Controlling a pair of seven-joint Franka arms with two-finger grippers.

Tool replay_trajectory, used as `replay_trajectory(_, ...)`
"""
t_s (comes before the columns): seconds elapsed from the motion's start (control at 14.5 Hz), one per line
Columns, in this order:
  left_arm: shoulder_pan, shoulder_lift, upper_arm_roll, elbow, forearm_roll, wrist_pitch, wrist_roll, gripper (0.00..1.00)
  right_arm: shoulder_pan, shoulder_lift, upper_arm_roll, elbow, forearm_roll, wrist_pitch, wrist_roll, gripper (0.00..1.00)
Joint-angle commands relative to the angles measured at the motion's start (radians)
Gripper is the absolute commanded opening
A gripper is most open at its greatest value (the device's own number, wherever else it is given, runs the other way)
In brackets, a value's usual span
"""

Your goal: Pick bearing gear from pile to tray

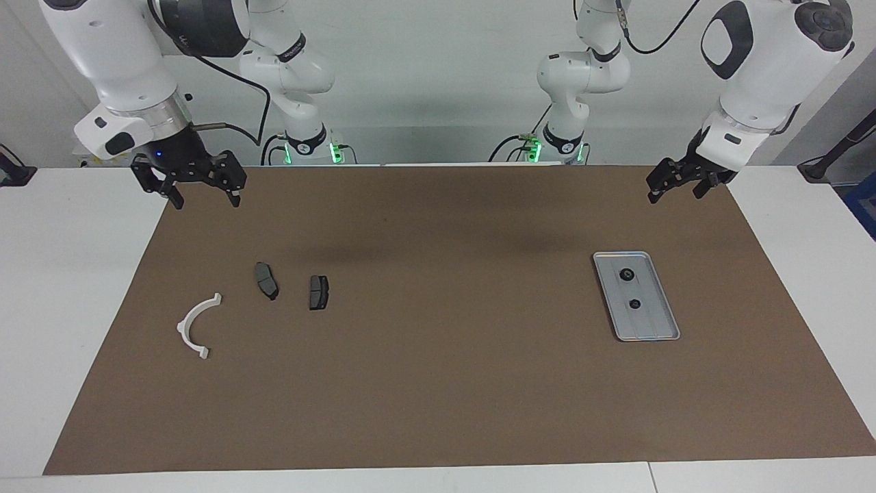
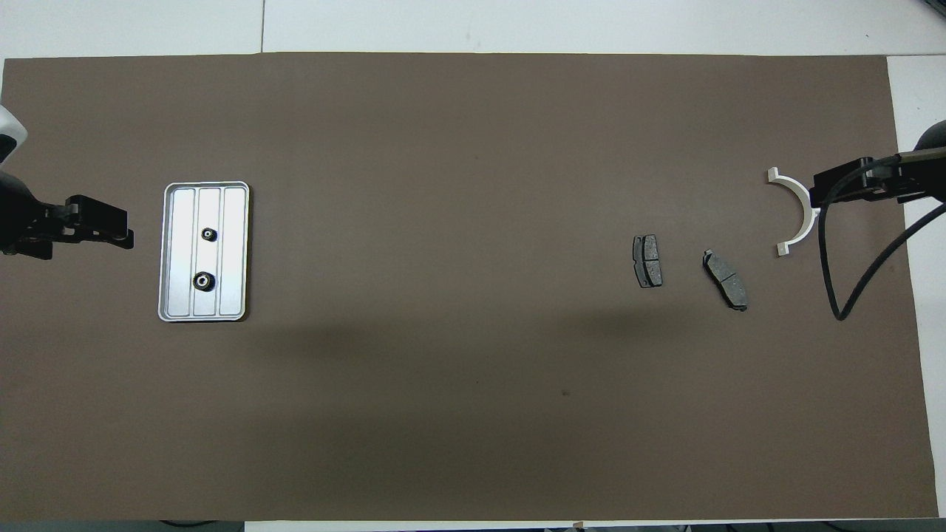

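Bearing gears: both sit in the tray, about equally far from the left pincer. Table carries all parts. Tray lies out from the left pincer, which hangs raised and empty, fingers spread. Right pincer hangs raised, fingers spread, empty. Out from it: white half-ring bracket, then two brake pads side by side, toward table centre.

No text, label, brand, number or sign can be read on anything in either view.
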Motion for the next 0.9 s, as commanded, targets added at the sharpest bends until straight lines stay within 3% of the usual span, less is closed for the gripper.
replay_trajectory(0.0, -0.007, -0.01, 0.002, 0.008, -0.001, -0.015, -0.009, 1.0, -0.002, -0.012, -0.002, -0.002, 0.012, -0.016, -0.015, 1.0)
replay_trajectory(0.83, -0.005, -0.011, 0.005, -0.002, -0.002, 0.033, 0.06, 1.0, -0.002, -0.012, -0.002, -0.001, 0.014, -0.016, -0.012, 1.0)
